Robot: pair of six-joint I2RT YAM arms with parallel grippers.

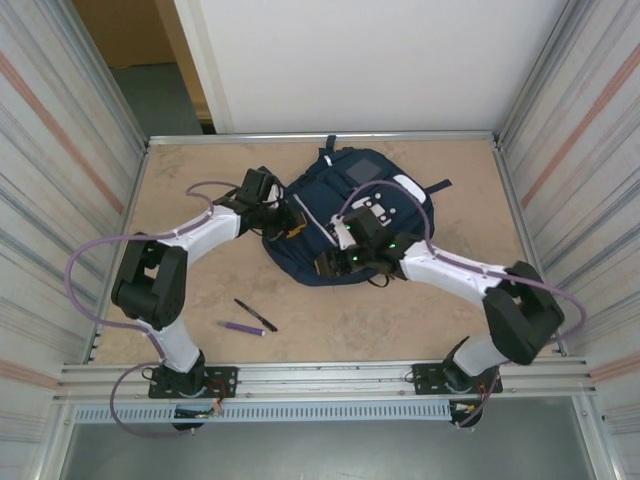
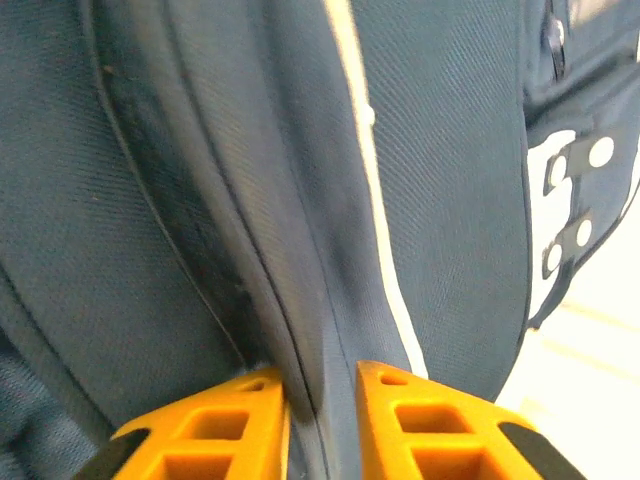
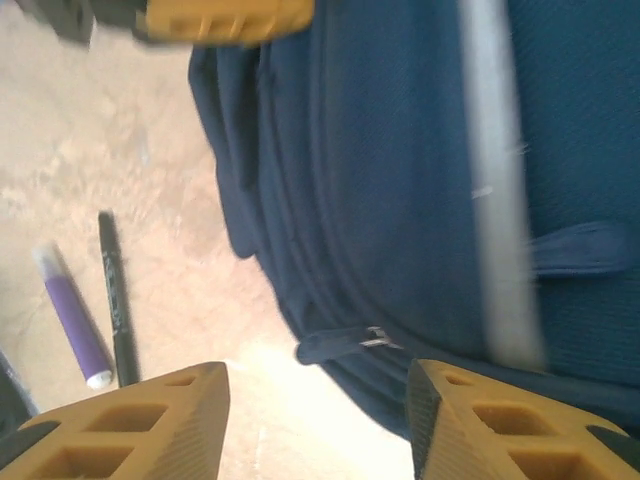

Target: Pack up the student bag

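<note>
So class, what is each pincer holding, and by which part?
Right pincer: open, nothing. Left pincer straddles a seam fold of the student bag; grip cannot be told.

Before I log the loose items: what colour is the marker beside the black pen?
The marker is purple; right wrist view shows it best.

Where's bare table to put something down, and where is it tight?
Bare: the far-left corner between the backpack and the left wall; the far-right strip between backpack and the right wall; the near middle, right of the pen and purple marker. Crowded: the backpack's near edge, where the left arm and right arm meet.
</note>
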